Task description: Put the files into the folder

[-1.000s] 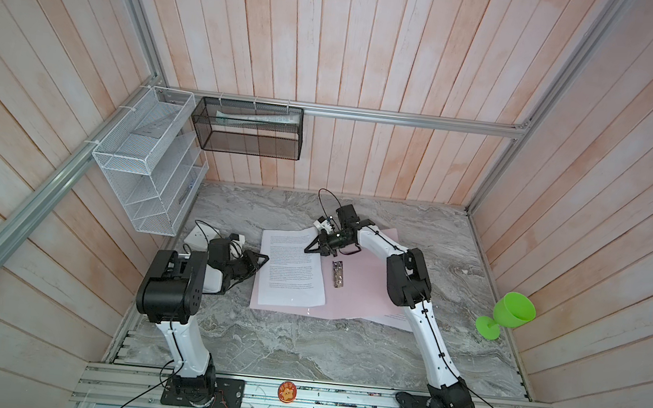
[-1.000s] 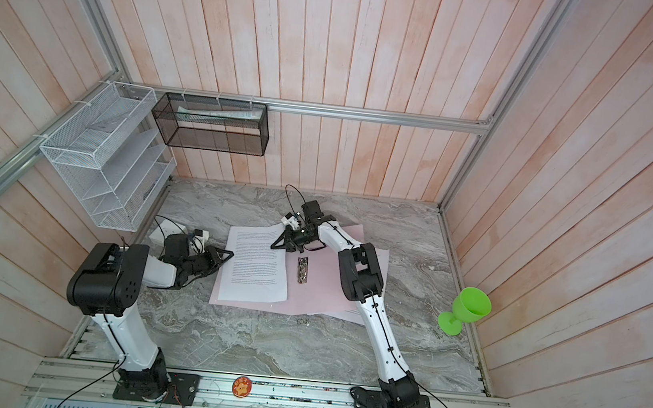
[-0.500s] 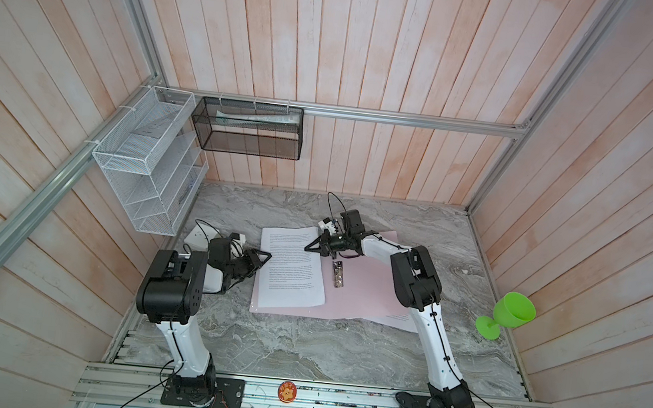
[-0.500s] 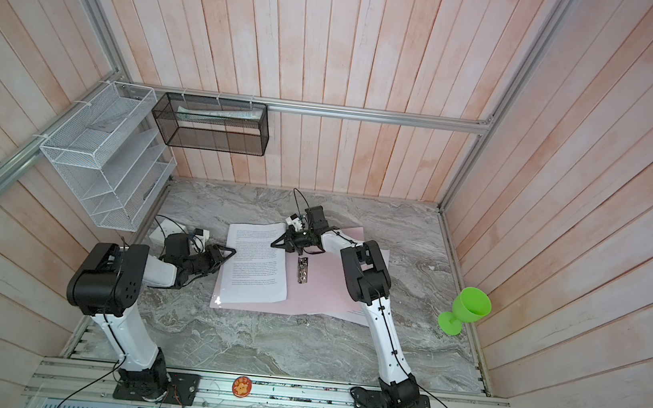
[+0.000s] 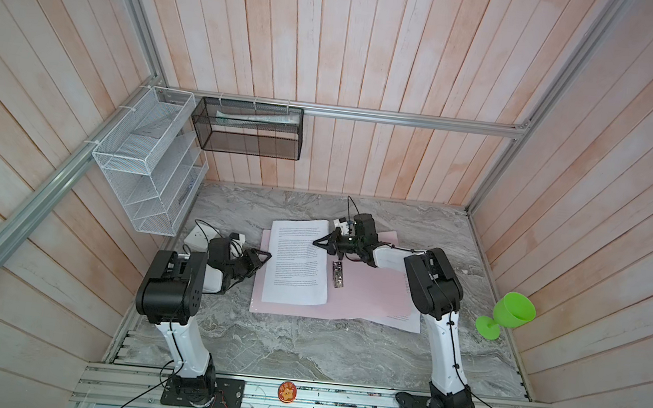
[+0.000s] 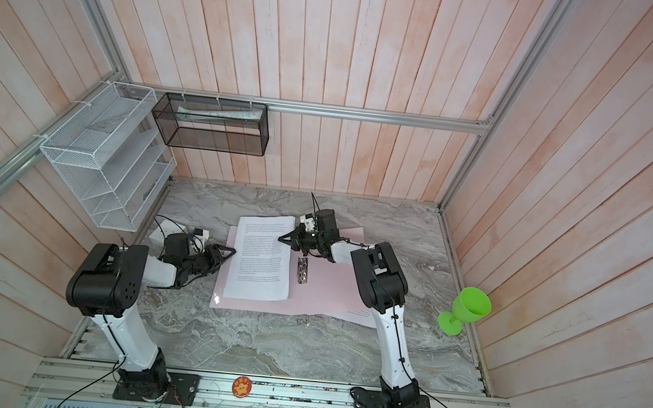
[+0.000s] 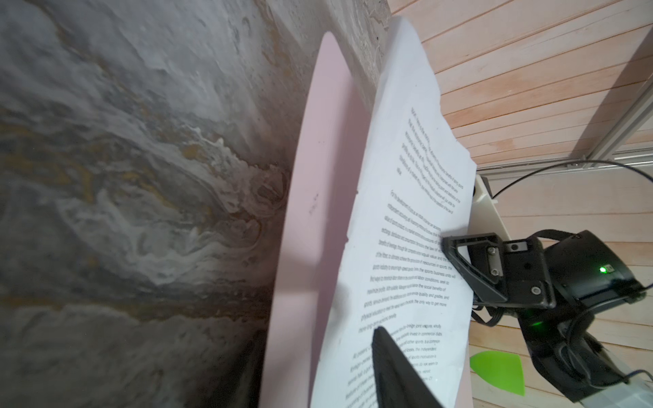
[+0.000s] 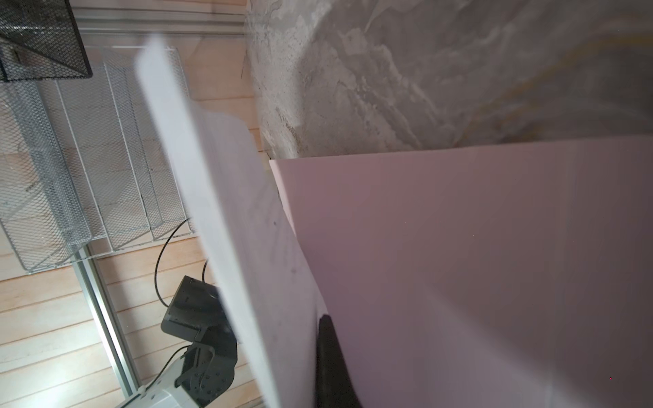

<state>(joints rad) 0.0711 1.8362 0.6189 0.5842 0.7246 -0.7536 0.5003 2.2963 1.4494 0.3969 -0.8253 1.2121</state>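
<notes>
Your right gripper (image 5: 316, 244) is pinched shut on the right edge of the files (image 5: 296, 270), which lie on the left half of the open folder (image 5: 368, 297). Your left gripper (image 5: 265, 255) shows only one finger (image 7: 392, 371), but is part open, holding nothing.

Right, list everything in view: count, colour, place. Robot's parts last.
table: one, grey marble, under everything
folder: one, pink, open flat mid-table
clip: one, silver, on folder's spine
printed sheets: stack, number unclear, white, on the folder
loose sheet: one, white, under folder's near right corner
wire rack: one, white, left wall
mesh basket: one, black, back wall
goblet: one, green, by right wall
badge: one, orange, front rail
left pincer: one, black, at the sheets' left edge
right pincer: one, black, shut on printed sheets
</notes>
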